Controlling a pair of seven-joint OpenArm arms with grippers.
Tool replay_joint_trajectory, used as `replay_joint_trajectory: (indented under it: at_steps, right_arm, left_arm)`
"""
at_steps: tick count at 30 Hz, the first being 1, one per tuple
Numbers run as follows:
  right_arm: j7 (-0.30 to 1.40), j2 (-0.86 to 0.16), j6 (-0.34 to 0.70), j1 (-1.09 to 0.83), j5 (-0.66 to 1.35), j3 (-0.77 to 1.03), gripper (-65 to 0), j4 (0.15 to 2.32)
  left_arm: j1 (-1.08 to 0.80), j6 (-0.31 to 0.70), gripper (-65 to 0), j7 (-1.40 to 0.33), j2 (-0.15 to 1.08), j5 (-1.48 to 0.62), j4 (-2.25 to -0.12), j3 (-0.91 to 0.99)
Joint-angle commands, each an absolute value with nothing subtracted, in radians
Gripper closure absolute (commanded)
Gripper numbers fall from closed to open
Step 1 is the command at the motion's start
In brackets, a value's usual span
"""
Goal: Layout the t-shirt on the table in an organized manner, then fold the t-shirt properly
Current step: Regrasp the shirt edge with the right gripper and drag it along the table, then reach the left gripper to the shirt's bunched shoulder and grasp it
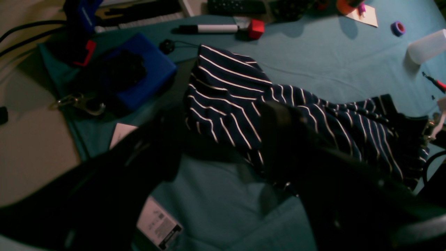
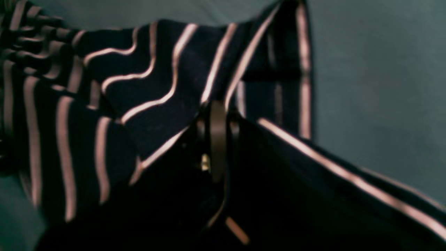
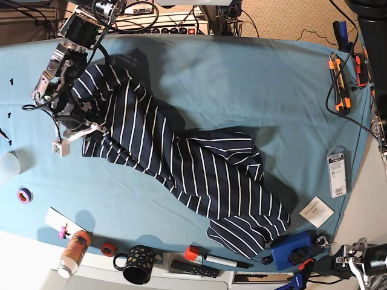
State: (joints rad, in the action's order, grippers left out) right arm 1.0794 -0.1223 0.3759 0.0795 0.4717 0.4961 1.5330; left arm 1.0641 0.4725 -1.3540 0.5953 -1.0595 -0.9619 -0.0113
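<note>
Surface: table (image 3: 254,78) under teal cloth, clutter along its near edge.
T-shirt: t-shirt (image 3: 181,163) lies crumpled in a diagonal band from the far left corner to the near right.
Right claw: right claw (image 2: 217,115) pressed together, pinching a striped fold of the shirt's edge.
Left claw: left claw (image 1: 223,139) partly open, holding nothing, above the shirt's near end.
Nearby: blue box (image 1: 139,69), marker (image 1: 209,28).

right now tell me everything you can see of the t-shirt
The t-shirt is soft navy fabric with thin white stripes. It lies crumpled and unfolded in a long diagonal band across the teal table, wrinkled and bunched at both ends. The right claw is shut on one end; nothing else touches it.
</note>
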Motion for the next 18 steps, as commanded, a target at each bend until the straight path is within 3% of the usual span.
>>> replay_joint_trajectory:
  at_steps: [1,5,9,13,18]
  right_arm:
    - [1.008,-0.141,0.379,0.101,0.453,0.496,0.0,1.549]
    - [0.806,-0.187,0.377,0.145,0.382,0.497,0.0,1.549]
    - [0.795,-0.246,0.377,0.240,0.354,0.497,0.0,1.549]
    - [0.791,-0.287,0.376,0.320,0.313,0.496,0.0,1.500]
    - [0.739,-0.324,0.378,0.407,0.313,0.496,0.0,1.273]
  left_arm:
    - [1.105,0.472,-35.0,-1.349,0.601,-1.078,-0.975,-0.004]
    - [1.100,0.472,-34.0,-1.380,0.601,-1.078,-0.975,-0.004]
    - [1.055,0.473,-25.2,-1.396,0.599,-1.116,-0.975,-0.004]
    - [0.946,0.498,-24.6,-1.396,0.559,-1.148,-0.975,-0.004]
    - [0.801,0.500,-24.6,-1.396,0.459,-1.169,-0.982,-0.004]
